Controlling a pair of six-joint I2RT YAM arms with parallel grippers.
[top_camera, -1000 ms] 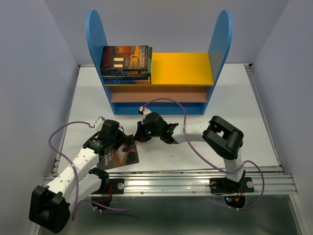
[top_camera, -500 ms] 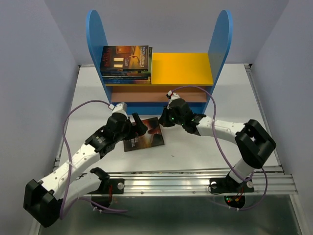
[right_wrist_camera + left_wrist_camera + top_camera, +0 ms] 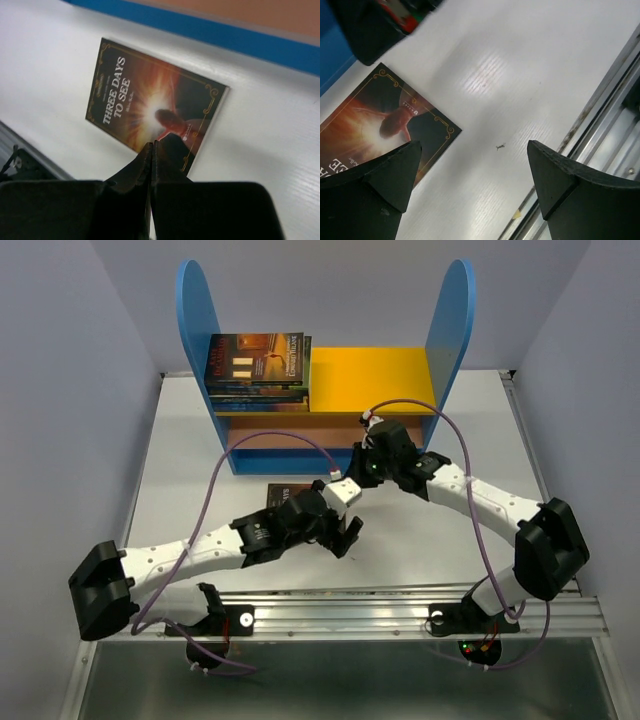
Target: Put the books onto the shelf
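Your left gripper is wide open and empty; right gripper is pinched shut near 1 book on the table.

The shelf — blue round-topped sides, yellow top board, brown middle board — stands at the table's far edge. A stack of books lies flat at the top board's left end. One dark orange book lies face up just before the blue base.

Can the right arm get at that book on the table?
Likely yes: the right pincer hangs near the book with nothing between them, though it is shut and would have to open first.
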